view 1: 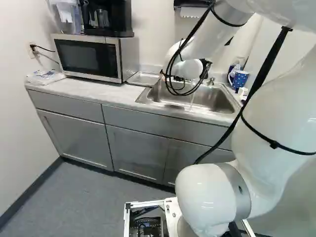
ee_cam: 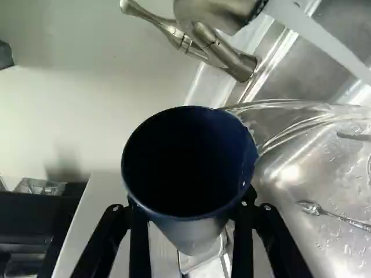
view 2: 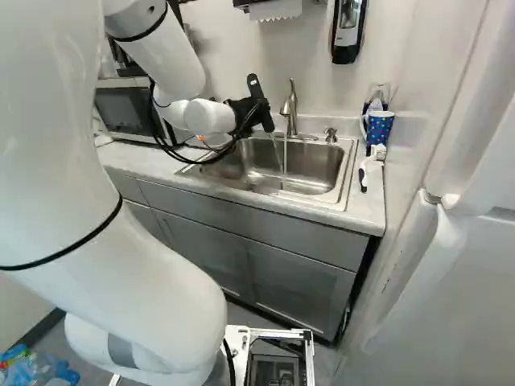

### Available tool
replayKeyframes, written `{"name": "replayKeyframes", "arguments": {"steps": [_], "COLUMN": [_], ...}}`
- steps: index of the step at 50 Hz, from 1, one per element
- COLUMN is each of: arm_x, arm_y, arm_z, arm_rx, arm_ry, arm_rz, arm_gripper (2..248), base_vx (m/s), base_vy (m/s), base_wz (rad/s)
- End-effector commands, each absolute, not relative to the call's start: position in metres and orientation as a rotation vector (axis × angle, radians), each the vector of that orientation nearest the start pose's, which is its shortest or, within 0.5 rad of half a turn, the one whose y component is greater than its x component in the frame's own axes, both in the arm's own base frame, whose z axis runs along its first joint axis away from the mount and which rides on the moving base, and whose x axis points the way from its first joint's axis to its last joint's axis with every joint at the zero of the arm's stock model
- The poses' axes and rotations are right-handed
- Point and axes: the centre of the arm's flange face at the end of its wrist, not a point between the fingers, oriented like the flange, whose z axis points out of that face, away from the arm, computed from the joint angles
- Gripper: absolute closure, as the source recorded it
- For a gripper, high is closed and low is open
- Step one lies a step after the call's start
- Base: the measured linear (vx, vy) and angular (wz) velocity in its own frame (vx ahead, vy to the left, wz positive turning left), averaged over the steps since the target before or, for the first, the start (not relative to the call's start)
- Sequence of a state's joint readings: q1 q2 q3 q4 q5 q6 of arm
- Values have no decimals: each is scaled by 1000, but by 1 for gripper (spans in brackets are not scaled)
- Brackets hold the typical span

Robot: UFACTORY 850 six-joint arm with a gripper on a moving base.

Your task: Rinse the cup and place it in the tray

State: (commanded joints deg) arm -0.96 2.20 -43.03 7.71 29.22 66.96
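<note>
Pale worktop point(view 2: 366, 211) surrounds a steel sink point(view 2: 314, 167), its basin below the pincer point(view 2: 256, 111). Gripped between both fingers is the cup point(ee_cam: 188, 162), dark mouth ahead of them, water spilling over its rim into the basin. Beside the pincer the tap point(view 2: 291, 104) runs; left of it, in the left base view, lies the metal tray point(view 1: 143, 79).

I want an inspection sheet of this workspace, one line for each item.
Surface: pale counter; steel sink wet inside.
Job's things: dark cup over the sink, water pouring from its rim; faucet running; metal tray beside the sink.
Clutter: spoon-like utensil in the sink; brush near patterned mug.
Gripper: gripper closed on the cup.
Cables: black cables run along the arm, some looping loosely.
Surroundings: microwave on the counter.
</note>
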Motion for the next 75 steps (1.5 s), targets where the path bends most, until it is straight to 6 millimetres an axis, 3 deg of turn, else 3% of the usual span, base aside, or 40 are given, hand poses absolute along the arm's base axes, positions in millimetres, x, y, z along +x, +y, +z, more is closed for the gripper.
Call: {"name": "replayKeyframes", "arguments": {"steps": [46,75], "arm_x": [479,479], "arm_y": [-14,-14], "arm_z": [536,536], "arm_rx": [-1199,-1199], "arm_ry": [1568,1568], "arm_rz": [-1005,-1005], "arm_gripper": [126,126], "base_vx": [0,0], "base_vy": [0,0], "base_wz": [0,0]}}
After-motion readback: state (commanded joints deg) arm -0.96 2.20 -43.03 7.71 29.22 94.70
